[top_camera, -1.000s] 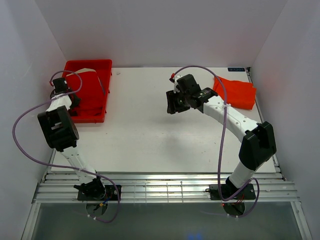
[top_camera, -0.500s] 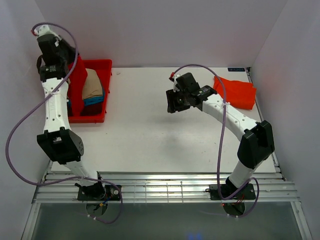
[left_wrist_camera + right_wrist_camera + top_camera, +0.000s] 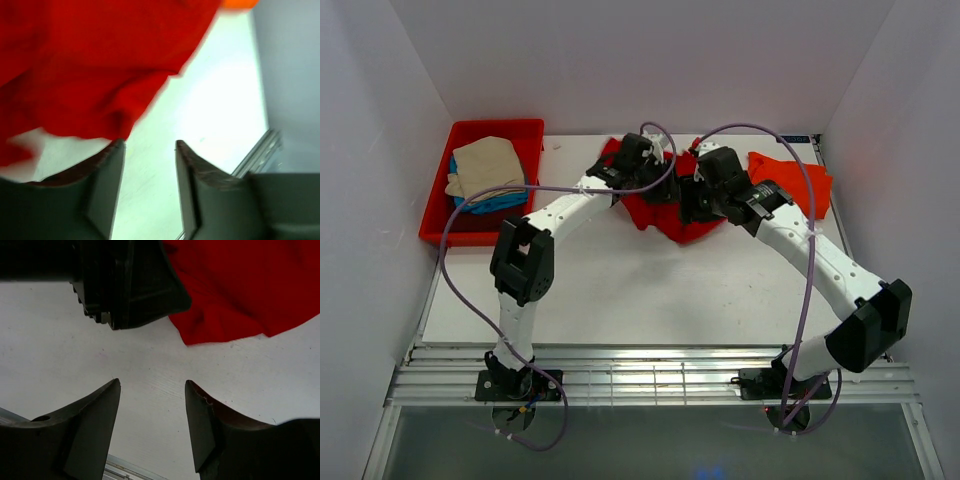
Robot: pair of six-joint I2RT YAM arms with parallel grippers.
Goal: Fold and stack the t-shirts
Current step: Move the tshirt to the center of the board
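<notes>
— Two things differ from a second ago. The table (image 3: pixel 620 290) now carries the bright red t-shirt (image 3: pixel 665 222), crumpled at the far middle. It is out of the red tray (image 3: pixel 432 236) at far left, and the orange-red t-shirt (image 3: pixel 802 188) lies to its right.

— And the claws?

— The left gripper (image 3: pixel 150 145) has sprung open and let the cloth go, with nothing between its fingers. The right gripper (image 3: pixel 152 382) stands open too, over bare table beside the hem.

— Meaning?

— Folding can probably begin. The beige t-shirt (image 3: pixel 485 165) and blue t-shirt (image 3: pixel 505 203) wait in the tray.
</notes>
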